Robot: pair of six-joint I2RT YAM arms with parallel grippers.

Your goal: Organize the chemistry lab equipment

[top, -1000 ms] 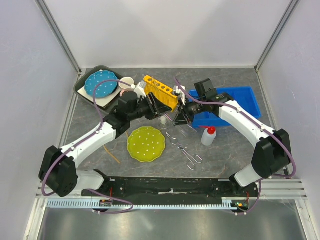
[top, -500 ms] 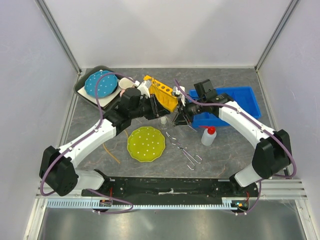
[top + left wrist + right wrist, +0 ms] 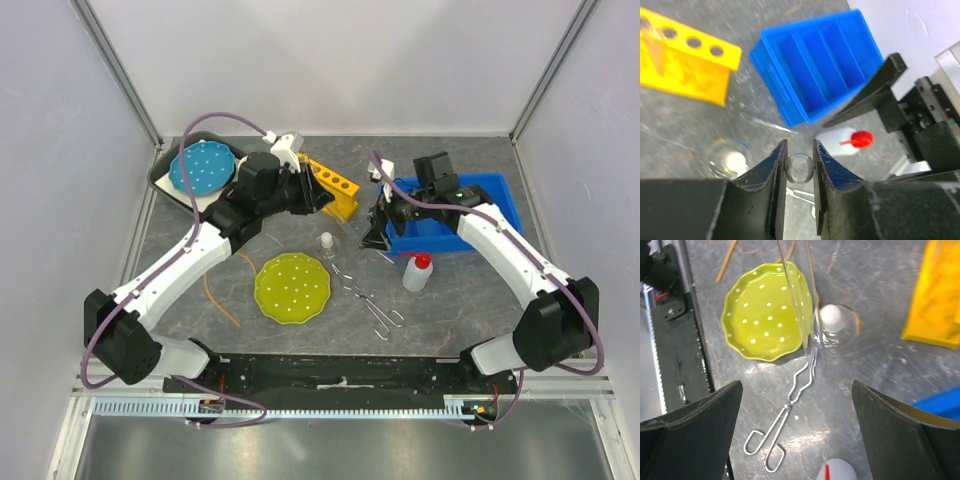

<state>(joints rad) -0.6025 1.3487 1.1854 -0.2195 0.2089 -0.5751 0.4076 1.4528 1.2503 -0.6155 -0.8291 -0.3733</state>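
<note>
Glossy blue plastic bin (image 3: 807, 62), matt yellow test-tube rack (image 3: 687, 70), shiny metal tongs (image 3: 789, 404), clear glassy tube (image 3: 799, 168), mottled grey tabletop (image 3: 680, 125)

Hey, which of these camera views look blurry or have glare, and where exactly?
Top external: sharp, evenly lit. Left wrist: yellow rack and flask soft, blue bin crisper. Right wrist: rack blurred at the right edge, pale glints on the table near the tongs, clear tube faint.
</note>
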